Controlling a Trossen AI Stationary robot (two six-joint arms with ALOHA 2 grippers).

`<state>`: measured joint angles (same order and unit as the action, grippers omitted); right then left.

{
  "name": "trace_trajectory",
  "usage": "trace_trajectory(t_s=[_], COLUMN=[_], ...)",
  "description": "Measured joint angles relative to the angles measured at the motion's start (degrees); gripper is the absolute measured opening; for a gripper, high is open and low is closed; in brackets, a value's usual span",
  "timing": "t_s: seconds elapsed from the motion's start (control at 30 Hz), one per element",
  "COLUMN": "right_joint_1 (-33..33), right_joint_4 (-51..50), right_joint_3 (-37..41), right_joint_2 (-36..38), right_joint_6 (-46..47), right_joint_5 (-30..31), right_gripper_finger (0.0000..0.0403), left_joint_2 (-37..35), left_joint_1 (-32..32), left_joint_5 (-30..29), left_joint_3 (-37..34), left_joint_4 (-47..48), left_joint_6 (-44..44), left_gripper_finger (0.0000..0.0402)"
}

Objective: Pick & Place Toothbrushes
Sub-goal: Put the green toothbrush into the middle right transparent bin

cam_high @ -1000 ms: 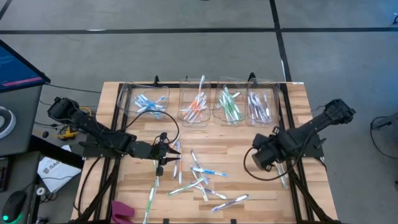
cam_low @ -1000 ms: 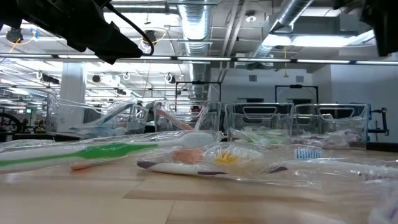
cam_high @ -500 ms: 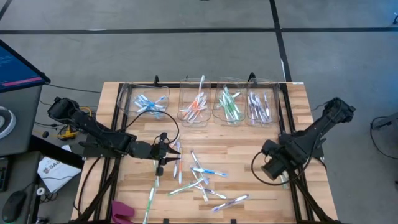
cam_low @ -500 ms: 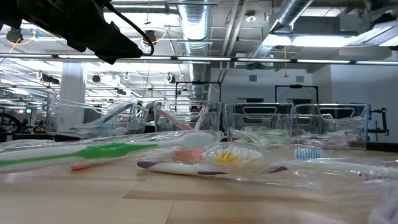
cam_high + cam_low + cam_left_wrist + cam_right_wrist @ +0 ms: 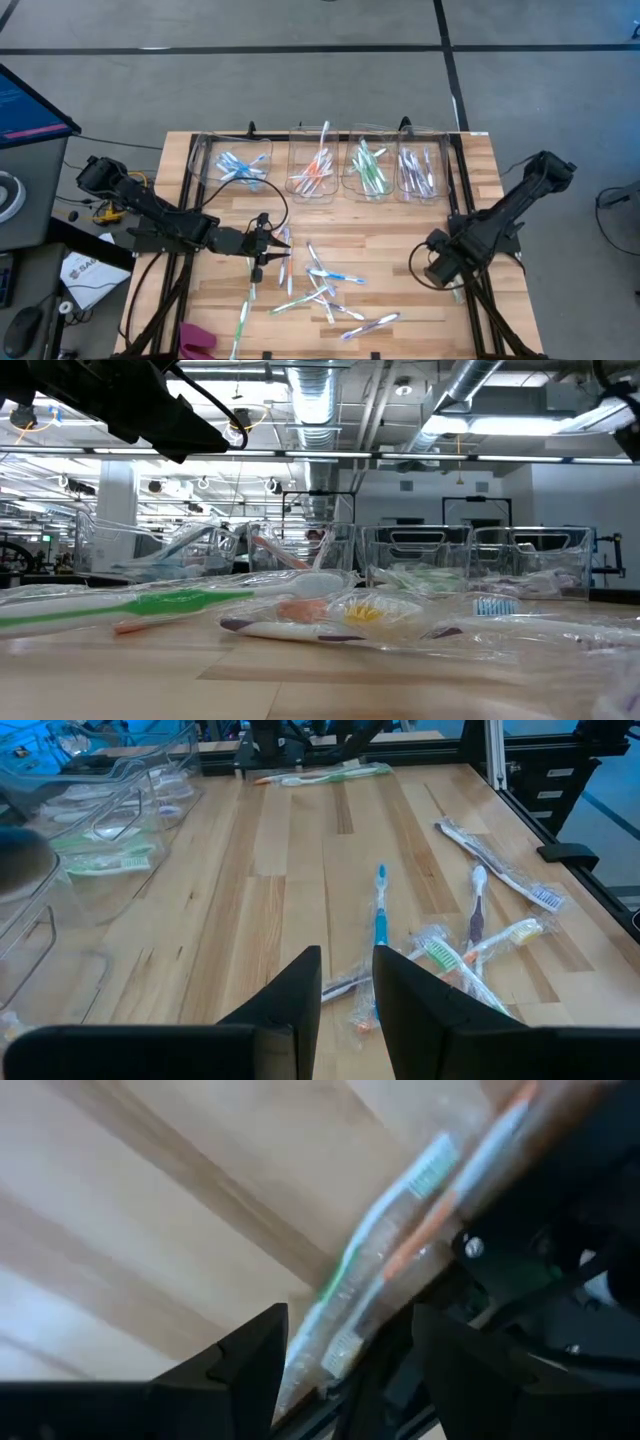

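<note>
Several loose wrapped toothbrushes (image 5: 322, 285) lie flat on the wooden table's middle. They also show in the left wrist view (image 5: 380, 915) and close up in the low view (image 5: 300, 615). My left gripper (image 5: 272, 246) hovers left of this pile, its fingers (image 5: 300, 990) a narrow gap apart and empty. My right gripper (image 5: 437, 268) is open near the table's right edge. It is over a wrapped pack with a green and an orange toothbrush (image 5: 400, 1230) that lies by the right rail. Whether it touches the pack, I cannot tell.
Four clear bins (image 5: 320, 170) stand in a row at the far edge, holding blue, orange, green and purple brushes. One green toothbrush (image 5: 243, 315) lies near the front left, beside a pink object (image 5: 197, 340). Dark frame rails (image 5: 470, 300) run along the table's sides.
My right gripper has moved toward the table's near and right edges, away from the pile, and now hangs over the right rail. It stays open. My left arm and the toothbrushes have kept still.
</note>
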<state>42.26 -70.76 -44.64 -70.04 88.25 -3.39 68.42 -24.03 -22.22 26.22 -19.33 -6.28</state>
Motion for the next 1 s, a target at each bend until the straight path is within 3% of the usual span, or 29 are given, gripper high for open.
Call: trace_trajectory(t_s=[0.23,0.5,1.0], right_joint_1=[0.09,-0.33,-0.47], right_joint_4=[9.06,12.05,25.90], right_joint_3=[5.19,9.64,18.33], right_joint_2=[-0.11,-0.44,-0.25], right_joint_6=[3.33,7.65,9.33], right_joint_5=[-1.54,-4.64,-5.89], right_gripper_finger=[0.0210,0.0210,0.0210], left_joint_2=[0.00,0.00,0.00], left_joint_1=[0.00,0.00,-0.01], left_joint_5=[0.00,0.00,0.01], left_joint_3=[0.00,0.00,0.00], left_joint_4=[-0.02,-0.02,-0.02], left_joint_6=[0.00,0.00,0.00], left_gripper_finger=[0.0086,0.0086,0.0086])
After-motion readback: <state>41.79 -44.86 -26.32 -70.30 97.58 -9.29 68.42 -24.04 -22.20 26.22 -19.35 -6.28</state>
